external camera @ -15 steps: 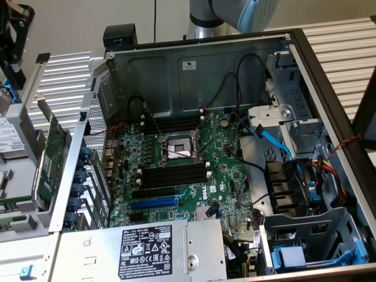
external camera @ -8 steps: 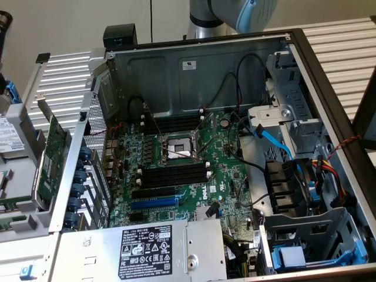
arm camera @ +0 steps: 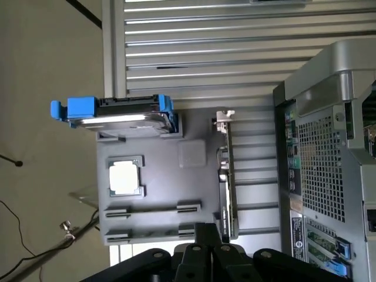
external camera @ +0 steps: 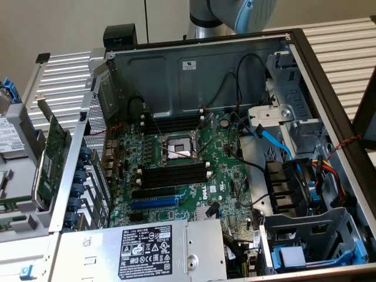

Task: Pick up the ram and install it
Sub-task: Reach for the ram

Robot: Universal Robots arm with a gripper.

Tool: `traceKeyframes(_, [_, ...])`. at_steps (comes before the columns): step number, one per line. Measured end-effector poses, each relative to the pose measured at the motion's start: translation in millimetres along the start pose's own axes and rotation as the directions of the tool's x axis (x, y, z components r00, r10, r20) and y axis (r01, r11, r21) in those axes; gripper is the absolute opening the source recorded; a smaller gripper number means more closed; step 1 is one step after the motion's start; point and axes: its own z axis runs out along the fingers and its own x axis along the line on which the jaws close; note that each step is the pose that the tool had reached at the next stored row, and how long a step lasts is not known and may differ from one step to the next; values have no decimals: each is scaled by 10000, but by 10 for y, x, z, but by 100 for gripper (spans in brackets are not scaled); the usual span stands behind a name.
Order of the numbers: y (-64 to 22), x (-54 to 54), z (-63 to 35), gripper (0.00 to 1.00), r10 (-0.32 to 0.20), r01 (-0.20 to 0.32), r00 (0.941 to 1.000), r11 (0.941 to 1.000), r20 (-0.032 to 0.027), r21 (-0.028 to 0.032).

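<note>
A ram stick shows in both views. In the exterior view the motherboard [external camera: 194, 188] lies in the open case, with one bank of long black memory slots [external camera: 173, 124] beyond the CPU socket [external camera: 175, 148] and a second bank [external camera: 174, 174] in front of it. Only the arm's upper part [external camera: 235, 13] shows there, behind the case. In the wrist view the black gripper [arm camera: 205, 244] hangs over the grey parts tray [arm camera: 158, 188], near the ram stick in its slotted holders [arm camera: 188, 207] and close to the upright green expansion card [arm camera: 227, 176].
The tray also carries a hard drive in a blue caddy [arm camera: 117, 114] and a CPU chip [arm camera: 125, 178]. The case's perforated back wall [arm camera: 320, 153] stands beside the tray. Inside the case are cables [external camera: 276, 144], a fan [external camera: 291, 188] and the power supply [external camera: 141, 249].
</note>
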Motion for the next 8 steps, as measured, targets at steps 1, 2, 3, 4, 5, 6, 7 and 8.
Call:
traceKeyframes(1, [-6,38,0,10,0,0,10000,10000,-1,3])
traceKeyframes(2, [-17,78,-1,10,0,0,10000,10000,-3,6])
traceKeyframes(3, [-32,103,-1,10,0,0,10000,10000,-4,6])
traceKeyframes(4, [-52,114,0,10,-2,2,10000,10000,-2,5])
traceKeyframes(5, [-67,116,-1,10,-1,1,10000,10000,-5,5])
traceKeyframes(6, [-78,118,-1,10,0,0,10000,10000,-3,5])
traceKeyframes(7, [-86,123,-1,10,0,0,10000,10000,-3,5])
traceKeyframes(8, [-94,134,-3,10,1,-1,10000,10000,-4,5])
